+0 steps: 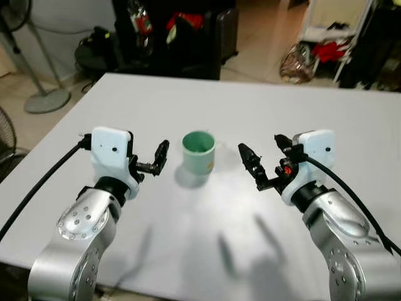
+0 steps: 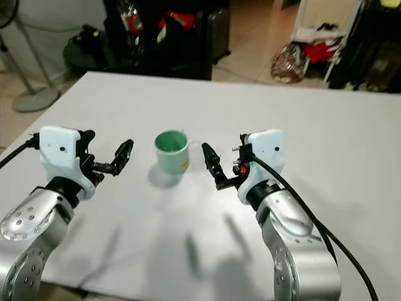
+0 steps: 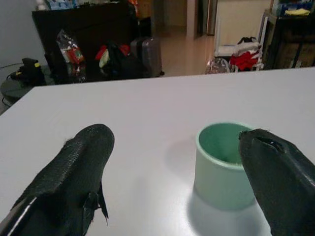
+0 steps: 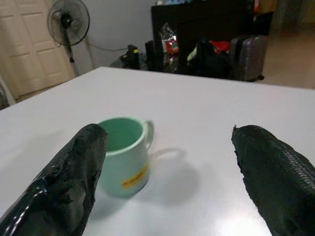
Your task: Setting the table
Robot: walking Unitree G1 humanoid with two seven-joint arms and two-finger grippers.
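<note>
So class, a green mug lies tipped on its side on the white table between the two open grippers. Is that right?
Not quite. The green mug stands upright, mouth up, as the right wrist view shows. It does sit on the white table between the open left gripper and right gripper.

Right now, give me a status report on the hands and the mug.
Left hand open, right hand open, flanking the mug. Green mug upright on white table, untouched. Nothing between hands and mug.

Bare table [image 1: 188, 238] around lone mug [image 1: 198, 152]

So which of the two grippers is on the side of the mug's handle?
The right gripper: the green mug has its handle turned toward that side, away from the left gripper.
</note>
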